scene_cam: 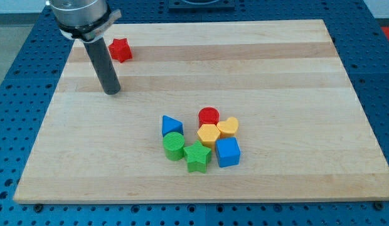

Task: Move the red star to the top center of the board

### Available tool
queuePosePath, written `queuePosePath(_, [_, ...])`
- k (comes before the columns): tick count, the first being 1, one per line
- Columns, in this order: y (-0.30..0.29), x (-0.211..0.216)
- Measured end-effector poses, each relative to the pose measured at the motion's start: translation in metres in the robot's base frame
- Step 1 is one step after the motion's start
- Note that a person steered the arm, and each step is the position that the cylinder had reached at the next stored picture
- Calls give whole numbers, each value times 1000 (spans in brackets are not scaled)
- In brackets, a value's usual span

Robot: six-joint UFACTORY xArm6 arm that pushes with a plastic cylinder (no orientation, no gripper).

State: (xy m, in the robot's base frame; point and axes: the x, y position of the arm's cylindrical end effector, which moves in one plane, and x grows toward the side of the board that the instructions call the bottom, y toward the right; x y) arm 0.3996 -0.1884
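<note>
Judging from how things lie, the task is barely begun: the red star (120, 49) sits near the board's top left corner, close to the top edge but well off to the view's left of the top center, so nearly the whole sideways journey remains. My tip (111, 91) rests on the wooden board (276, 69) below the star and slightly to its left, near it but apart, with a strip of bare wood between them. Having no jaws, the rod grasps nothing; it only stands on the surface, and no block touches it.

What is left, as I read it, is to bring the tip round to the star's left side and push it toward the view's right along the top edge until it reaches the middle. The path along the top looks free of other blocks, which should make the push simple, though the star's points may make it turn or slip off the rod if the contact is off-center.

All the other blocks are gathered in a cluster well apart, toward the view's bottom center: a blue triangle (171, 125), a green cylinder (174, 145), a green star (197, 157), a red cylinder (209, 116), a yellow hexagon (208, 135), a yellow heart (228, 127) and a blue cube (228, 152). They need not be disturbed.
</note>
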Motion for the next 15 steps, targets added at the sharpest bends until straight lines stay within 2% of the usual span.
queuePosePath(2, [-18, -28])
queuePosePath(7, [-22, -101])
queuePosePath(10, [-19, -107])
queuePosePath(13, [17, -107])
queuePosePath(15, [17, -123])
